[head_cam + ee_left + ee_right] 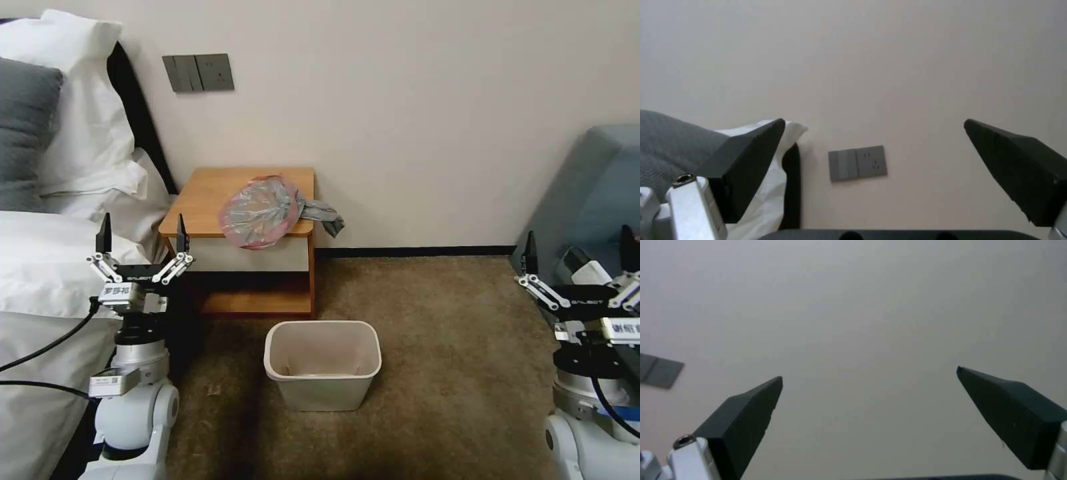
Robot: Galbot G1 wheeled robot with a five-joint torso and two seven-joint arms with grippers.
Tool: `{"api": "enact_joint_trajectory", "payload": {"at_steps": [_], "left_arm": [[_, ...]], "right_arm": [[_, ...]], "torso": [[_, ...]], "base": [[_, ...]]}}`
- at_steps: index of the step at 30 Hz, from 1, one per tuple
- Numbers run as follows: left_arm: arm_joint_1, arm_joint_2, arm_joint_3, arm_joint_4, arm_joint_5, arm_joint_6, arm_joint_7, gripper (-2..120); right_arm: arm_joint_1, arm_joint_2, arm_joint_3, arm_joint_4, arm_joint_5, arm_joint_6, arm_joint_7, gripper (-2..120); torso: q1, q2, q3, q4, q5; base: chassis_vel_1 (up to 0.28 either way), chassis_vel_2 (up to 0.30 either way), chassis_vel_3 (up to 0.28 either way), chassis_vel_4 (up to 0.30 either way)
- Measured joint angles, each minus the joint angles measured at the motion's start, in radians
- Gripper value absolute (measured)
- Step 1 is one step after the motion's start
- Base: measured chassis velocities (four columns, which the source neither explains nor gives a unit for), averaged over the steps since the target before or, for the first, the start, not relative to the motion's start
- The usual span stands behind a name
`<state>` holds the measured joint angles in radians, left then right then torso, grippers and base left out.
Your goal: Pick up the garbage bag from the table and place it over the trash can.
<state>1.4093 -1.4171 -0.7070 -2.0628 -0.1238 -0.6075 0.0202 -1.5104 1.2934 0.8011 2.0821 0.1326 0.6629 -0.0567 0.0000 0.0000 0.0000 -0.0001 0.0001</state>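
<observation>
The garbage bag (263,211), crumpled grey plastic with a pinkish-red edge, lies on the front right part of the table (207,193), a grey tail hanging over the right edge. On the carpet in front of the table stands the beige trash can (323,363), upright with nothing in it. My left gripper (142,225) is open, fingers pointing up, held at the table's front left corner and well left of the bag. At the far right my right gripper (579,241) is also open and upright. In the wrist views the left gripper (873,125) and right gripper (869,371) face the wall.
A bed (47,280) with white bedding and a grey pillow (23,133) fills the left side. A grey upholstered seat (587,193) stands at the right. Grey wall switches (198,73) sit above the table. Open carpet lies around the bin.
</observation>
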Motion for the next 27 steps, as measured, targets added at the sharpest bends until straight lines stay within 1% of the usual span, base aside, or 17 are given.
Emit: {"api": "enact_joint_trajectory", "payload": {"at_steps": [3, 4, 8, 9, 11, 12, 13, 14, 16, 17, 18, 19, 21, 22, 25, 26, 27], "left_arm": [[0.000, 0.001, 0.001, 0.001, 0.000, -0.001, 0.000, 100], [0.000, 0.001, 0.001, 0.001, 0.000, -0.001, 0.000, 100], [0.002, 0.000, 0.003, 0.007, 0.001, -0.008, 0.000, 100], [0.002, 0.000, 0.003, 0.007, 0.001, -0.008, 0.000, 100], [0.003, 0.000, 0.003, 0.010, 0.001, -0.009, 0.000, 100], [0.003, 0.000, 0.004, 0.011, 0.001, -0.010, 0.000, 100], [0.003, 0.000, 0.004, 0.011, 0.001, -0.010, 0.000, 100], [0.003, 0.001, 0.004, 0.011, 0.001, -0.010, 0.000, 100], [0.001, 0.002, 0.006, 0.015, 0.001, -0.010, 0.000, 100], [0.001, 0.002, 0.006, 0.015, 0.001, -0.010, 0.000, 100], [0.001, 0.002, 0.006, 0.015, 0.001, -0.010, 0.000, 100], [-0.001, 0.001, 0.008, 0.019, 0.001, -0.010, 0.002, 100], [-0.002, -0.001, 0.009, 0.024, 0.002, -0.010, 0.005, 100], [-0.002, -0.001, 0.009, 0.024, 0.002, -0.010, 0.005, 100], [-0.003, -0.006, 0.010, 0.029, 0.003, -0.011, 0.006, 100], [-0.004, -0.011, 0.010, 0.033, 0.003, -0.014, 0.007, 100], [-0.004, -0.011, 0.010, 0.033, 0.003, -0.014, 0.007, 100]], "right_arm": [[0.053, -0.131, -0.052, -0.038, 0.091, -0.061, -0.022, 100], [0.053, -0.131, -0.052, -0.038, 0.091, -0.061, -0.022, 100], [0.133, -0.255, -0.115, -0.102, 0.191, -0.113, -0.060, 100], [0.133, -0.255, -0.115, -0.102, 0.191, -0.113, -0.060, 100], [0.171, -0.310, -0.145, -0.137, 0.245, -0.126, -0.093, 100], [0.198, -0.360, -0.167, -0.166, 0.297, -0.140, -0.125, 100], [0.198, -0.360, -0.167, -0.166, 0.297, -0.140, -0.125, 100], [0.216, -0.390, -0.179, -0.184, 0.330, -0.151, -0.150, 100], [0.289, -0.480, -0.220, -0.244, 0.409, -0.191, -0.221, 100], [0.289, -0.480, -0.220, -0.244, 0.409, -0.191, -0.221, 100], [0.308, -0.497, -0.233, -0.259, 0.421, -0.198, -0.234, 100], [0.384, -0.541, -0.280, -0.309, 0.459, -0.218, -0.272, 100], [0.515, -0.601, -0.368, -0.378, 0.552, -0.270, -0.309, 100], [0.515, -0.601, -0.368, -0.378, 0.552, -0.270, -0.309, 100], [0.680, -0.654, -0.512, -0.444, 0.657, -0.335, -0.341, 100], [0.744, -0.663, -0.568, -0.470, 0.680, -0.354, -0.363, 100], [0.744, -0.663, -0.568, -0.470, 0.680, -0.354, -0.363, 100]], "torso": [[0.000, 0.000, 0.000, 0.0001, 0.0000], [0.000, 0.000, 0.000, 0.0001, 0.0000], [0.000, 0.000, 0.000, 0.0001, 0.0000], [0.000, 0.000, 0.000, 0.0001, 0.0000], [0.000, 0.000, 0.000, 0.0002, 0.0002], [0.000, 0.000, 0.000, 0.0001, 0.0002], [0.000, 0.000, 0.000, 0.0001, 0.0002], [0.000, 0.000, 0.000, 0.0001, 0.0003], [0.000, 0.000, 0.000, 0.0000, 0.0000], [0.000, 0.000, 0.000, 0.0000, 0.0000], [0.000, 0.000, 0.000, -0.0001, 0.0000], [0.000, 0.000, 0.000, -0.0002, 0.0002], [0.000, 0.000, 0.000, 0.0003, -0.0002], [0.000, 0.000, 0.000, 0.0003, -0.0002], [0.000, 0.000, 0.000, 0.0003, 0.0001], [0.000, 0.000, 0.000, 0.0002, -0.0005], [0.000, 0.000, 0.000, 0.0002, -0.0005]], "base": [[0.000, 0.000, 0.000, 0.000], [0.000, 0.000, 0.000, 0.000], [0.000, 0.000, 0.000, 0.000], [0.000, 0.000, 0.000, 0.000], [0.000, 0.000, 0.000, 0.000], [0.000, 0.000, 0.000, 0.000], [0.000, 0.000, 0.000, 0.000], [0.000, 0.000, 0.000, 0.000], [0.000, 0.000, 0.000, 0.000], [0.000, 0.000, 0.000, 0.000], [0.000, 0.000, 0.000, 0.000], [0.000, 0.000, 0.000, 0.000], [0.000, 0.000, 0.000, 0.000], [0.000, 0.000, 0.000, 0.000], [0.000, 0.000, 0.000, 0.000], [0.000, 0.000, 0.000, 0.000], [0.000, 0.000, 0.000, 0.000]]}}
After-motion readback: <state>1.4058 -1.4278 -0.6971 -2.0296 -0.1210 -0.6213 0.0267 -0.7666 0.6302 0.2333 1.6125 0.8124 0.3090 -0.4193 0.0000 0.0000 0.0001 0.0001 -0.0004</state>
